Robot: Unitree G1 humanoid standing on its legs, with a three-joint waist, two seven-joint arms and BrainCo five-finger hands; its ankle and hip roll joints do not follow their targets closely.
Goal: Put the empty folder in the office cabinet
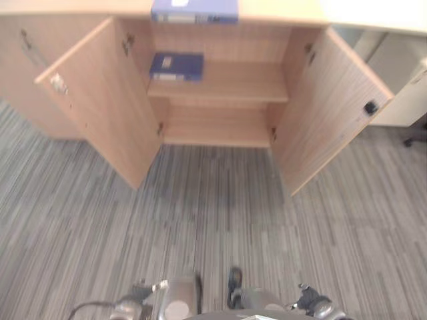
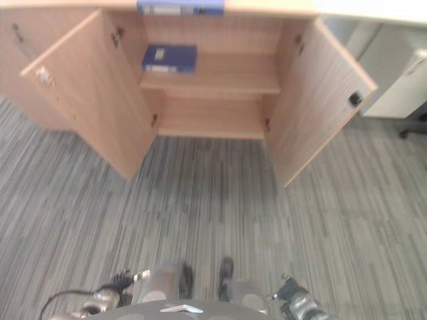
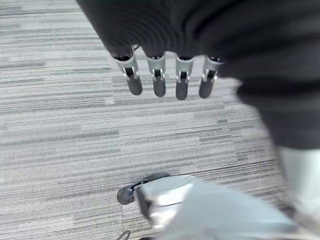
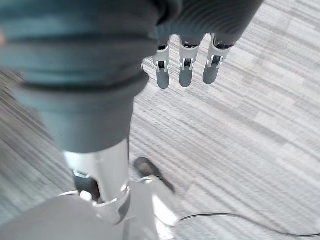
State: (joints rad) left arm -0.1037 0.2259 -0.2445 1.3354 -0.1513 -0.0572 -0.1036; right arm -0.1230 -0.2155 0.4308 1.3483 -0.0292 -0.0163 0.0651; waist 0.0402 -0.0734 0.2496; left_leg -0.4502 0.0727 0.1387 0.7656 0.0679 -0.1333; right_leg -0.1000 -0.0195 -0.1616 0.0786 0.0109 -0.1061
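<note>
Nearest: my left hand (image 3: pixel 170 82), fingers straight and relaxed, hanging over the striped grey carpet (image 3: pixel 60 130), holding nothing. My right hand (image 4: pixel 186 70), fingers likewise loose and straight, empty above the same carpet.

Beyond: office cabinet (image 1: pixel 223 83), light wood, both doors swung wide.

On its upper shelf, at the left end: one blue folder (image 1: pixel 176 67), flat, with a pale label at one edge.

Farthest: second blue folder (image 1: pixel 195 11), lying on the cabinet's top at its front edge.
</note>
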